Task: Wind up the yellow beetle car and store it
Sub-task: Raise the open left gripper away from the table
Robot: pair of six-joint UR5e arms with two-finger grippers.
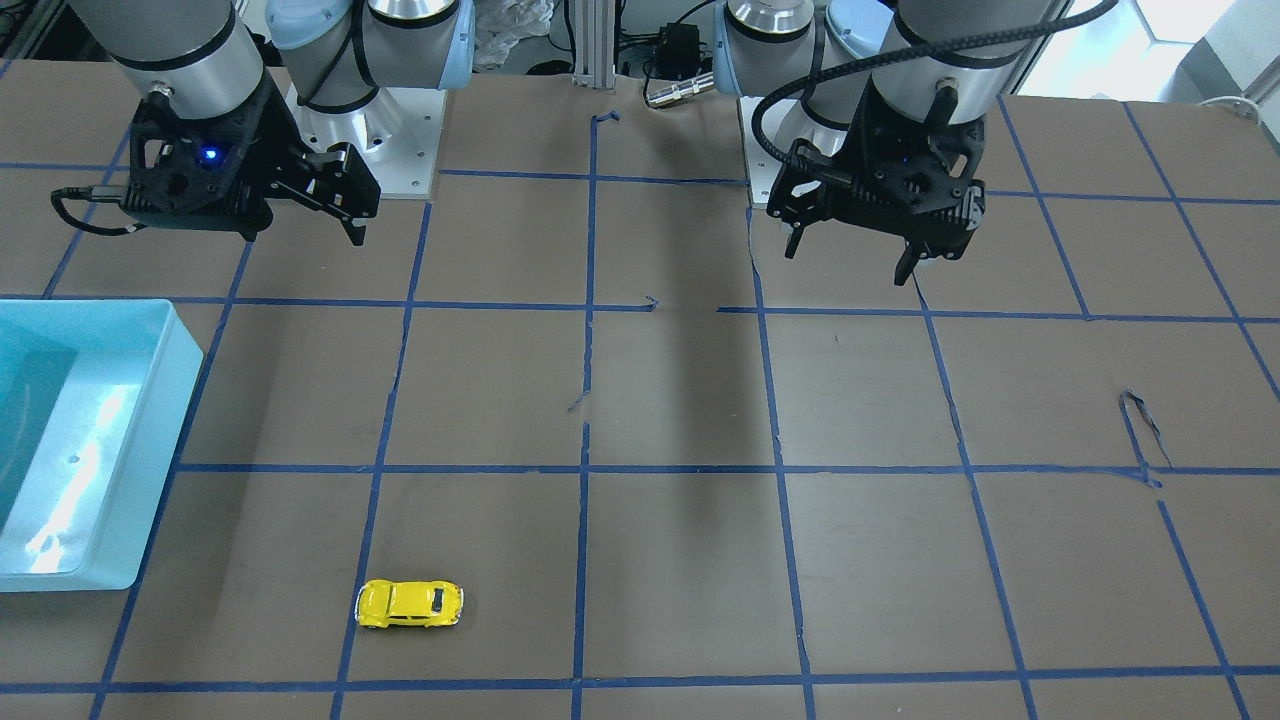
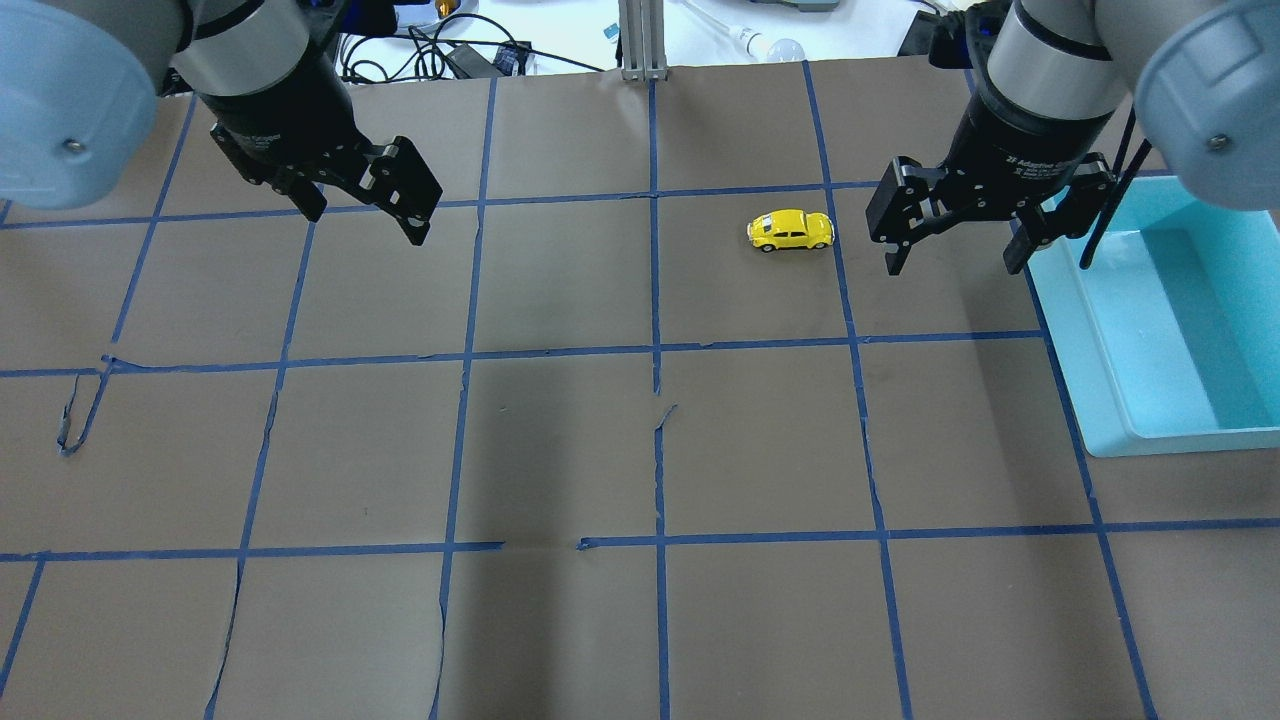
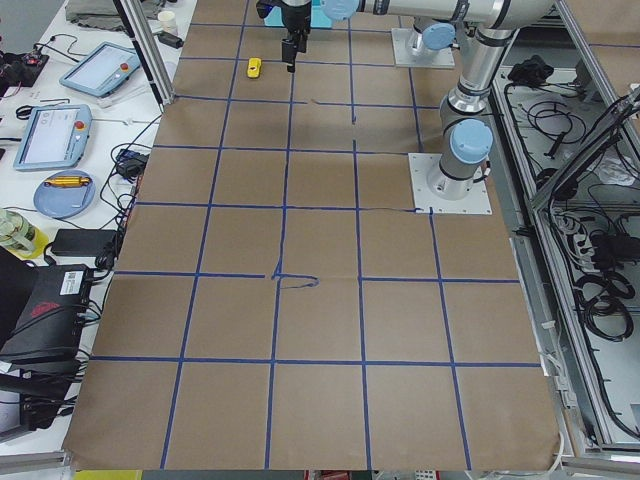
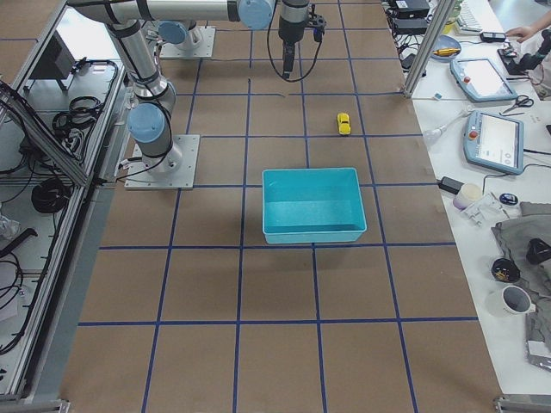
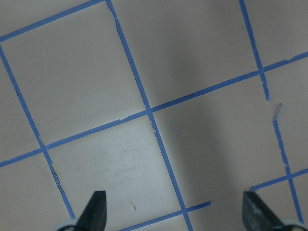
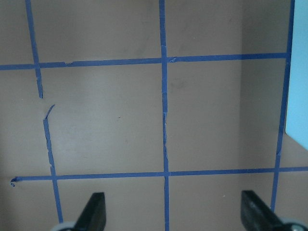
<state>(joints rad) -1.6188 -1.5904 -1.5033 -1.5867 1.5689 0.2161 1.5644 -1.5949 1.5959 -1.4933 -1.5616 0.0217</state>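
The car (image 2: 790, 230) sits near the right gripper (image 2: 952, 258) and the bin (image 2: 1150, 420), handy for that arm. It and the left gripper (image 5: 175, 211) hang with fingers apart

Brown table (image 2: 560, 450), blue tape grid (image 2: 657, 347); yellow beetle car (image 2: 790, 230), turquoise bin (image 2: 1100, 380) on it

Glossy yellow beetle car (image 1: 409, 604) sits upright on its wheels
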